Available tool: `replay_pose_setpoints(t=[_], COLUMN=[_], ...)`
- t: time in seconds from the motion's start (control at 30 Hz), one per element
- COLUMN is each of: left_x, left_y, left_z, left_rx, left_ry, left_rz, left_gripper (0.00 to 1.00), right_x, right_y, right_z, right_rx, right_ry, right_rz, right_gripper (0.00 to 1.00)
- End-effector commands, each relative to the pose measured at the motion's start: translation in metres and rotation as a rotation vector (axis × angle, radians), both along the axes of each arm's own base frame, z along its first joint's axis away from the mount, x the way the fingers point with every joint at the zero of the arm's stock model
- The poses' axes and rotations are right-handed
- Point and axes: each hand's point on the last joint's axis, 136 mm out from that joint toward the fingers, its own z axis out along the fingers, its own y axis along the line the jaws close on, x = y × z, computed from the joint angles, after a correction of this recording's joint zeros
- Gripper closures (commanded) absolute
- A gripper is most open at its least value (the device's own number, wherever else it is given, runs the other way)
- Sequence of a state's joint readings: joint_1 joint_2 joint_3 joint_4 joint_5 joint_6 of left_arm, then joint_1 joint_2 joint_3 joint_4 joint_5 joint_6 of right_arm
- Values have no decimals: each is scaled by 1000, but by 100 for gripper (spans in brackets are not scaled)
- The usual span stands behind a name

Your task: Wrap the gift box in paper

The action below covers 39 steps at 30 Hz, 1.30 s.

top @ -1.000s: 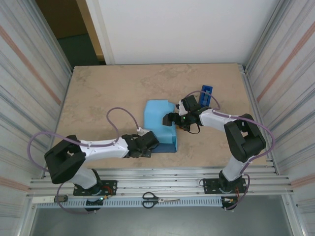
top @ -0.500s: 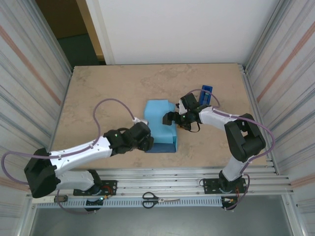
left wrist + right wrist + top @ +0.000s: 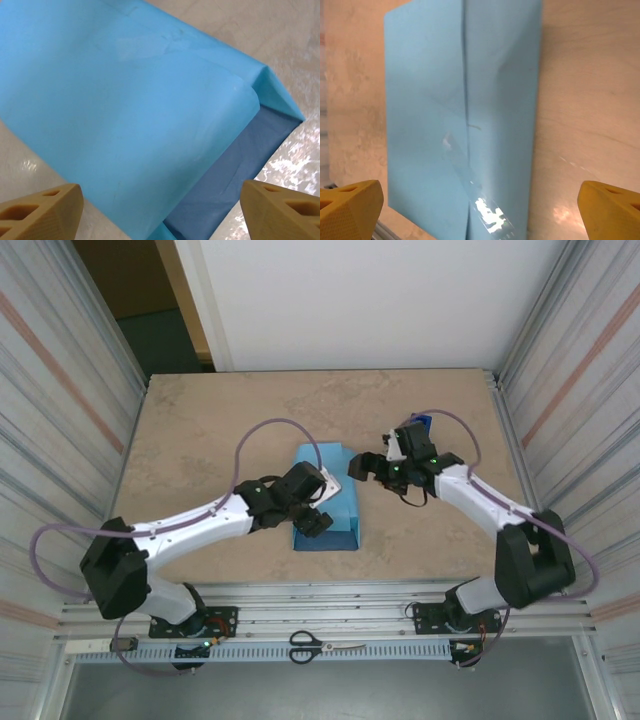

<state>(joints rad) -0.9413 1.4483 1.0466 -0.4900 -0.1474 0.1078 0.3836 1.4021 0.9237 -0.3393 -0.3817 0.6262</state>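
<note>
Top external view, the paper (image 3: 333, 525) folded sky-blue side out on the table (image 3: 200, 430), left jaws now over it rather than at its left edge, spread wide and empty, right jaws drawn back off its right side, fully apart, empty, clear tape (image 3: 470, 190) on the seam.

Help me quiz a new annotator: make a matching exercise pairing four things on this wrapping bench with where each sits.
Things:
1 paper
2 scissors
3 tape dispenser
4 clear tape strip

Places:
A on the front rail, between the arm bases
B stuck across the paper's seam
C beneath the left gripper
D just beyond the right gripper, toward the far wall

Pairs: 1-C, 2-A, 3-D, 4-B
</note>
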Motion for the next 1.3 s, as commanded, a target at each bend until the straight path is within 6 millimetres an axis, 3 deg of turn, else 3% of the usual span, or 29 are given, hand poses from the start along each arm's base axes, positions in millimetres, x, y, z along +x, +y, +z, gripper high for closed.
replay_pose_setpoints(t=[0.0,0.13,0.4,0.63,0.9,1.03,1.27], left_x=[8,19,25,28,27,25,27], left_y=[-14,-16,-23,-21,-19,-18,-15], left_z=[-1,-14,-27,-37,-51,-57,-59], left_rx=[55,105,108,130,172,190,200], left_ry=[-31,-38,-35,-36,-32,-29,-35], left_rz=[-138,-130,-142,-121,-120,-113,-98], left_gripper=[18,19,18,20,21,22,24], right_x=[-17,-43,-82,-97,-99,-100,-96], right_y=[-27,-43,-48,-45,-35,-26,-13], right_z=[-8,-12,-36,-41,-49,-54,-73], right_rx=[2,43,110,129,147,150,135], right_ry=[52,54,116,137,181,197,230], right_rz=[-128,-203,-214,-170,-128,-95,-73], right_gripper=[0,6,15,29,36,47,84])
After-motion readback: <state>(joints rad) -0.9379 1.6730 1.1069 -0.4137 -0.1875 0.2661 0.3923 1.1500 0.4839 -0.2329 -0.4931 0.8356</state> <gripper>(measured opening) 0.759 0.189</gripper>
